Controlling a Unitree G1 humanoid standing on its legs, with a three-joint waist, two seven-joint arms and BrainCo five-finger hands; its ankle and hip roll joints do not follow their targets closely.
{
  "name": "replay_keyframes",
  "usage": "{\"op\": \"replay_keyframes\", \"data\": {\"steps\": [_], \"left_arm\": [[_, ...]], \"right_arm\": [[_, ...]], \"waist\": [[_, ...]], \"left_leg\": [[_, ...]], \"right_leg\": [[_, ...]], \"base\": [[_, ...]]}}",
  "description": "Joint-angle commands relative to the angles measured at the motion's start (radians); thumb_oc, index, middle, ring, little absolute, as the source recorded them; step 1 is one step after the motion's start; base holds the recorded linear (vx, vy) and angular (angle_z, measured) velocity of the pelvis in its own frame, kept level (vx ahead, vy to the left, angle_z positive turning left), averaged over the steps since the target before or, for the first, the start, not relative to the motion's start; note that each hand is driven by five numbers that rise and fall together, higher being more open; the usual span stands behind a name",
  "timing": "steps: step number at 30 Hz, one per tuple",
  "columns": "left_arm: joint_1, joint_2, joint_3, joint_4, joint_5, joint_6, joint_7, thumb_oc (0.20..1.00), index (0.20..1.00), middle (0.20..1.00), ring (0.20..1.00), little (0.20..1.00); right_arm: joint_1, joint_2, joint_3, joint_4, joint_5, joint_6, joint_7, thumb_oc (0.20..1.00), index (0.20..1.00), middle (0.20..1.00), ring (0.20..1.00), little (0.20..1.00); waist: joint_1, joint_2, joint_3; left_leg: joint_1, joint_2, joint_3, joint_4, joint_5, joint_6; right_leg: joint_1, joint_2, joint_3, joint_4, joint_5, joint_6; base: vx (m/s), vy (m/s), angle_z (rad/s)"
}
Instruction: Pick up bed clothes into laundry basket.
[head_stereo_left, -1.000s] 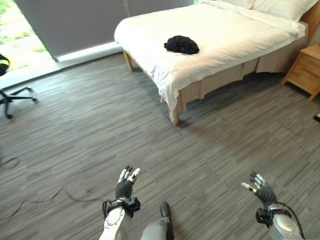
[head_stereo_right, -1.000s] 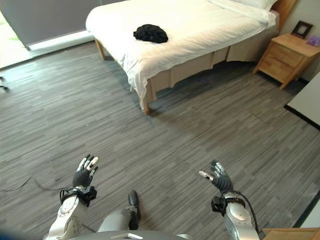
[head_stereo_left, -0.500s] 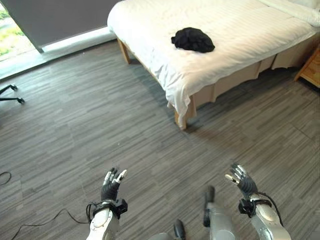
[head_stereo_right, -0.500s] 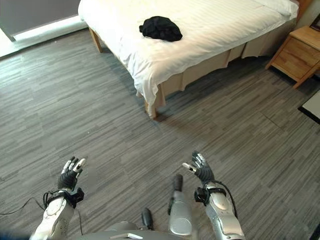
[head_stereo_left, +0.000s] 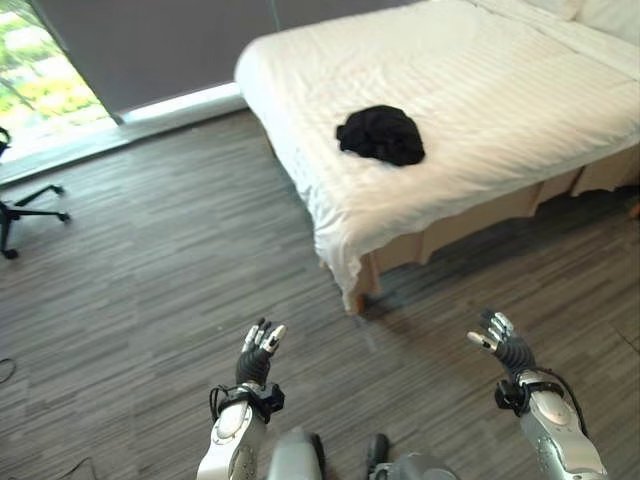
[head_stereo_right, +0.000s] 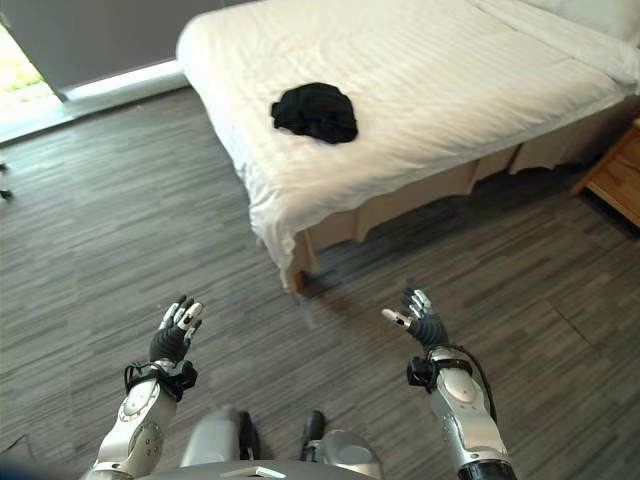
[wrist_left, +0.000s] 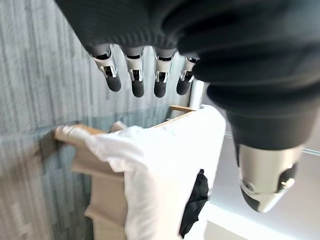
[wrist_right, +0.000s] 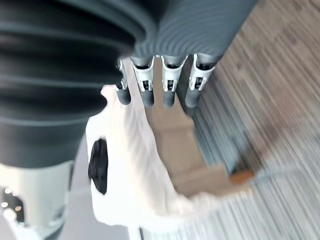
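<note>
A crumpled black garment (head_stereo_left: 381, 134) lies on the white bed (head_stereo_left: 480, 110), near its foot end; it shows too as the black garment (head_stereo_right: 315, 111) in the right eye view, as a dark clump (wrist_left: 195, 202) in the left wrist view and a dark clump (wrist_right: 98, 166) in the right wrist view. My left hand (head_stereo_left: 254, 364) hovers high over the floor, open and holding nothing. My right hand (head_stereo_left: 505, 349) hangs over the floor in front of the bed's near side, open and empty too. Both hands are well short of the garment.
Grey wood-plank floor (head_stereo_left: 150, 260) lies between me and the bed. The bed's wooden corner leg (head_stereo_left: 352, 297) stands just ahead. An office chair base (head_stereo_left: 25, 205) is at the far left by the window. A wooden nightstand (head_stereo_right: 615, 175) stands at the right.
The camera has moved: the bed and garment now sit nearer and more central. Both hands stay open and raised as before.
</note>
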Motion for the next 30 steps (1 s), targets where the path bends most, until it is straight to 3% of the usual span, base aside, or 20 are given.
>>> {"op": "replay_keyframes", "data": {"steps": [1,3,7,9,11,13,16,19,21,23,25,30], "left_arm": [[0.006,0.027,0.042,-0.042,-0.005,-0.053,0.004,1.0,1.0,1.0,1.0,1.0],[0.015,0.023,0.045,-0.036,0.003,-0.05,0.001,1.0,1.0,1.0,1.0,1.0],[0.011,0.03,0.042,-0.023,0.019,-0.052,-0.004,1.0,1.0,1.0,1.0,1.0],[-0.002,0.04,0.038,-0.029,0.014,-0.052,0.004,1.0,1.0,1.0,1.0,1.0],[-0.032,0.063,0.037,-0.037,0.027,-0.056,0.02,1.0,1.0,1.0,1.0,1.0],[-0.059,0.083,0.042,-0.043,0.013,-0.062,0.032,1.0,1.0,1.0,1.0,1.0],[-0.071,0.1,0.04,-0.052,0.029,-0.061,0.031,1.0,1.0,1.0,1.0,1.0],[-0.08,0.11,0.05,-0.043,0.036,-0.067,0.029,1.0,1.0,1.0,1.0,1.0],[-0.078,0.107,0.053,-0.031,0.035,-0.068,0.027,1.0,1.0,1.0,1.0,1.0],[-0.079,0.117,0.052,-0.006,0.055,-0.072,0.03,1.0,1.0,1.0,1.0,1.0],[-0.054,0.096,0.06,-0.019,0.032,-0.081,0.018,1.0,1.0,1.0,1.0,1.0],[0.0,0.078,0.056,-0.006,0.004,-0.068,0.011,1.0,1.0,1.0,1.0,1.0]], "right_arm": [[0.026,-0.054,0.023,-0.057,-0.04,-0.034,0.007,1.0,1.0,1.0,1.0,1.0],[0.032,-0.052,0.019,-0.052,-0.05,-0.034,0.009,1.0,1.0,1.0,1.0,1.0],[0.048,-0.038,0.018,-0.058,-0.079,-0.024,0.021,1.0,1.0,1.0,1.0,1.0],[0.046,-0.018,0.021,-0.061,-0.087,-0.023,0.013,1.0,1.0,1.0,1.0,1.0],[0.025,-0.008,0.033,-0.061,-0.097,-0.03,0.01,1.0,1.0,1.0,1.0,1.0],[0.001,-0.003,0.041,-0.065,-0.104,-0.033,-0.003,1.0,1.0,1.0,1.0,1.0],[0.005,0.003,0.035,-0.074,-0.109,-0.037,-0.008,1.0,1.0,1.0,1.0,1.0],[0.016,0.009,0.018,-0.061,-0.093,-0.035,-0.017,1.0,1.0,1.0,1.0,1.0],[0.025,0.01,0.011,-0.055,-0.086,-0.037,-0.016,1.0,1.0,1.0,1.0,1.0],[0.032,0.003,0.007,-0.045,-0.094,-0.04,-0.024,1.0,1.0,1.0,1.0,1.0],[0.022,-0.017,0.003,-0.06,-0.093,-0.04,-0.013,1.0,1.0,1.0,1.0,1.0],[-0.044,-0.094,-0.023,-0.081,-0.172,-0.045,-0.05,1.0,1.0,1.0,1.0,1.0]], "waist": [[0.034,0.064,-0.024],[0.034,0.075,-0.029],[0.033,0.078,-0.058],[0.03,0.07,-0.066],[0.025,0.065,-0.06],[0.004,0.072,-0.03],[-0.028,0.087,-0.015],[-0.071,0.089,-0.007],[-0.099,0.073,-0.003],[-0.105,0.064,-0.002],[-0.07,0.051,-0.034],[-0.034,0.051,-0.065]], "left_leg": [[0.132,-0.045,-0.148,-0.221,0.109,-0.071],[0.122,-0.036,-0.138,-0.276,0.154,-0.094],[0.132,-0.058,-0.134,-0.183,0.1,-0.058],[0.168,-0.079,-0.12,-0.184,0.063,-0.024],[0.206,-0.104,-0.081,-0.199,0.028,0.019],[0.258,-0.115,-0.064,-0.225,0.02,0.042],[0.305,-0.115,-0.07,-0.269,0.011,0.046],[0.36,-0.127,-0.088,-0.309,-0.006,0.033],[0.398,-0.144,-0.118,-0.326,-0.025,0.025],[0.416,-0.151,-0.136,-0.331,-0.044,0.025],[0.396,-0.155,-0.153,-0.313,-0.041,0.023],[0.389,-0.152,-0.176,-0.333,-0.026,0.017]], "right_leg": [[0.114,-0.073,0.111,-0.203,0.083,-0.103],[0.15,-0.078,0.122,-0.21,0.066,-0.095],[0.192,-0.135,0.162,-0.16,0.036,-0.065],[0.154,-0.19,0.185,-0.044,0.043,-0.048],[0.042,-0.243,0.215,0.142,0.156,-0.039],[-0.055,-0.259,0.244,0.312,0.251,-0.047],[-0.133,-0.246,0.268,0.377,0.254,-0.059],[-0.21,-0.211,0.262,0.229,0.217,-0.059],[-0.214,-0.144,0.299,-0.002,0.228,-0.04],[-0.207,-0.122,0.322,-0.06,0.233,-0.03],[-0.134,-0.14,0.326,-0.104,0.217,-0.032],[-0.074,-0.135,0.284,-0.163,0.212,-0.037]], "base": [[0.66,0.206,-0.5],[0.62,0.236,-0.86],[0.36,0.233,-0.75],[0.29,0.293,-0.09],[0.17,0.309,0.02],[0.12,0.251,-0.46],[0.2,0.193,0.04],[0.31,0.055,0.28],[0.3,-0.071,0.49],[0.2,-0.065,0.58],[0.17,-0.1,0.97],[0.09,-0.079,0.37]]}}
